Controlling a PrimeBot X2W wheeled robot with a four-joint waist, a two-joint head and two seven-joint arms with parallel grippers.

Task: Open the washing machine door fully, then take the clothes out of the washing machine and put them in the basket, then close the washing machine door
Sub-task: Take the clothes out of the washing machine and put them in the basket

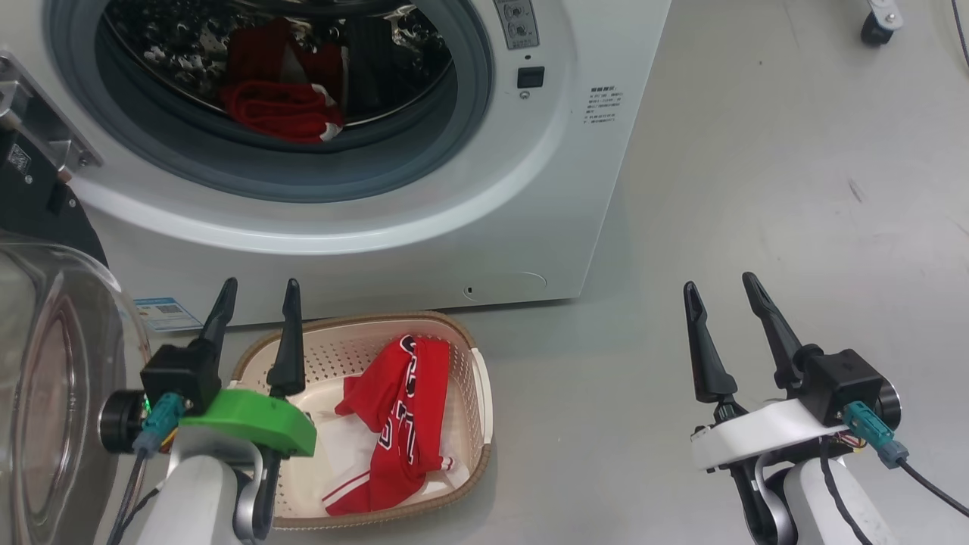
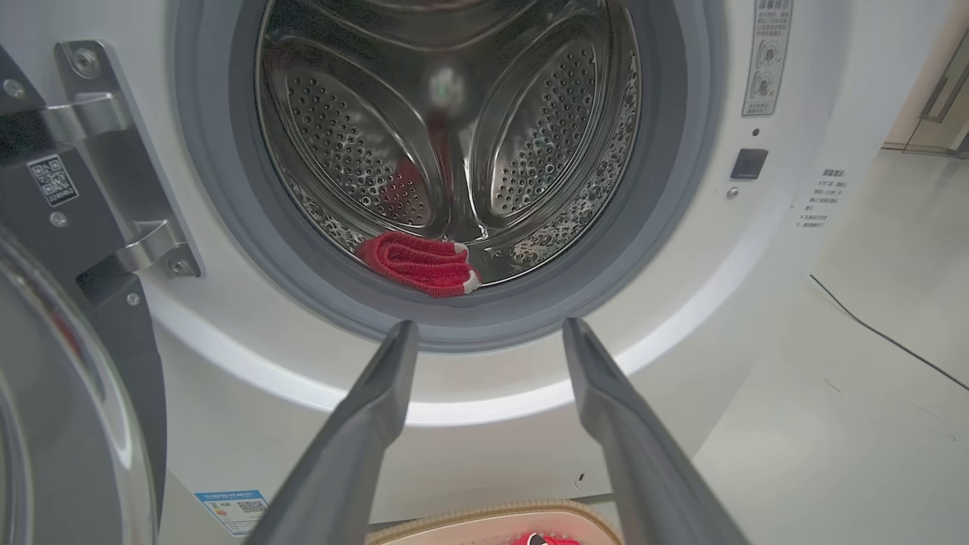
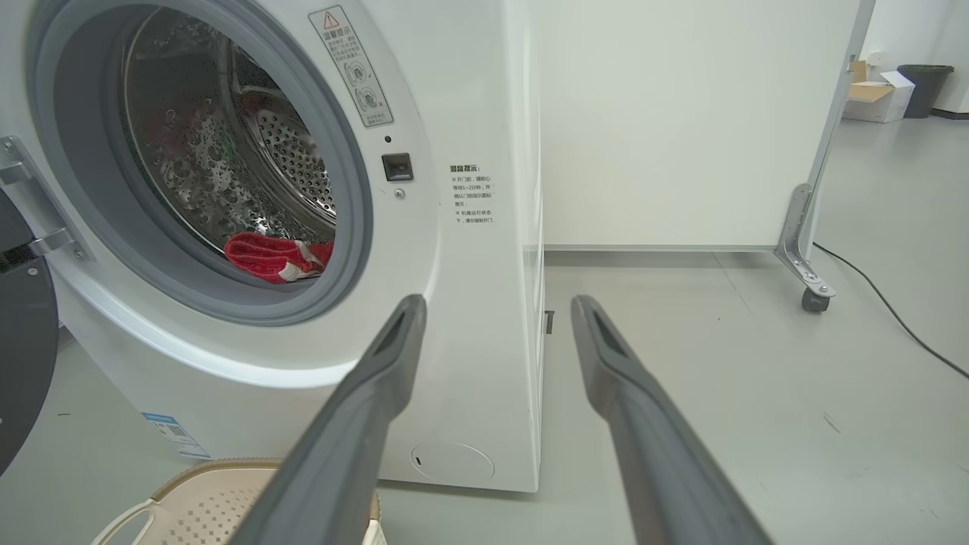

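Head view downward, wrist views low, all facing washing machine (image 1: 530, 227)

A red garment (image 1: 394, 420) lies in the basket (image 1: 482, 393); more red clothes (image 1: 280, 110) sit inside the washing machine (image 1: 424, 250).

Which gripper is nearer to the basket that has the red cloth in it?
Left. The left gripper hangs over the left rim of the basket, fingers open. The right gripper is far off to the basket's right, above the floor, also open.
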